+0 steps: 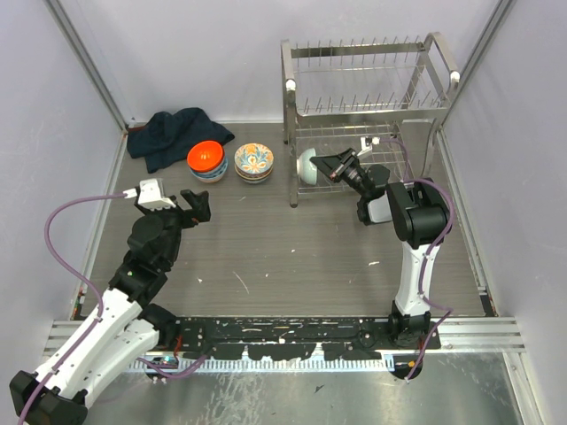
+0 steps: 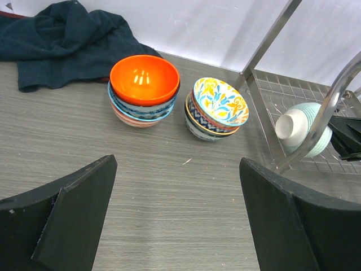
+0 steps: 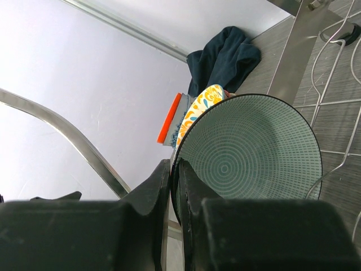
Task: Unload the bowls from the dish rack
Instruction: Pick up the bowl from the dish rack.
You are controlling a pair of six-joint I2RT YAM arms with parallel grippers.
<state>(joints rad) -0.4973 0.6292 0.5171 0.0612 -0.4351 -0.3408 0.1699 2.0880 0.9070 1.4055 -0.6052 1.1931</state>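
Observation:
A pale mint green bowl [image 1: 307,166] [image 3: 254,152] stands on edge at the left end of the dish rack's [image 1: 372,88] lower tier. My right gripper [image 1: 328,166] [image 3: 175,166] is shut on its rim, one finger inside and one outside. On the table left of the rack stand two stacks of bowls, one topped by an orange bowl [image 1: 206,160] [image 2: 144,79], the other by a floral bowl [image 1: 254,161] [image 2: 220,101]. My left gripper [image 1: 197,205] [image 2: 177,161] hovers open over bare table in front of the stacks, holding nothing. The left wrist view also shows the mint bowl [image 2: 299,127] behind a rack post.
A dark blue cloth [image 1: 173,133] [image 2: 62,39] lies crumpled at the back left, just behind the orange stack. The rack's upright leg [image 1: 292,181] stands between the mint bowl and the floral stack. White walls close in the back and sides.

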